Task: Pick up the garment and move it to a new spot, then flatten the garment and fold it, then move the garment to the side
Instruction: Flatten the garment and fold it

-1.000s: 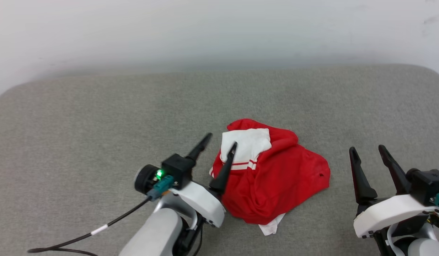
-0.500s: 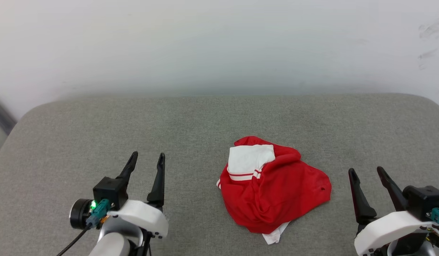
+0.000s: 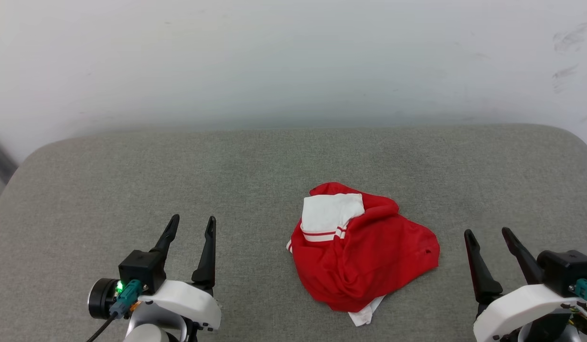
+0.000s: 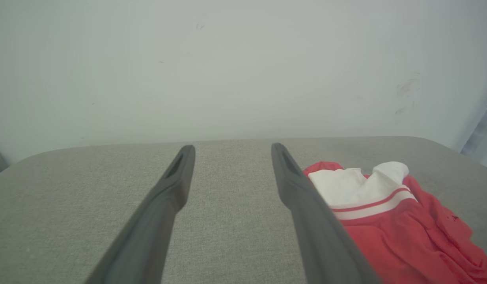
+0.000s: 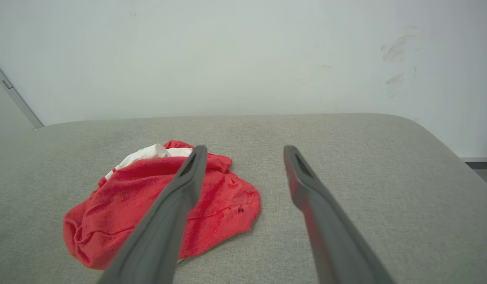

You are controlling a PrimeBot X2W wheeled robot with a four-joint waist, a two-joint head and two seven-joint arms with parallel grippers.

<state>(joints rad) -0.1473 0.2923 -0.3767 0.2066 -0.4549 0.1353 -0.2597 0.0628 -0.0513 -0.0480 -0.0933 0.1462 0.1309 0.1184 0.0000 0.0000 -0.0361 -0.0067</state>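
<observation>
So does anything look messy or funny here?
Yes. The bright red soft fabric garment lies crumpled in a heap on the grey cushioned surface, a white panel bunched on top and a white corner poking out underneath. A small dark spot marks its right side.

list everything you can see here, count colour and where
garment: one, red with a white striped panel, crumpled in a heap on the surface between the grippers, touching neither
surface: one, grey fabric, padded with rounded corners, under everything
wall: one, pale, behind the surface
scuff marks: a few, dark, on the wall at upper right
cable: one, black, leaving the left wrist at the lower left
left gripper: one, dark fingers on a white wrist, lower left, open, holding nothing
right gripper: one, dark fingers on a white wrist, lower right, open, holding nothing
</observation>
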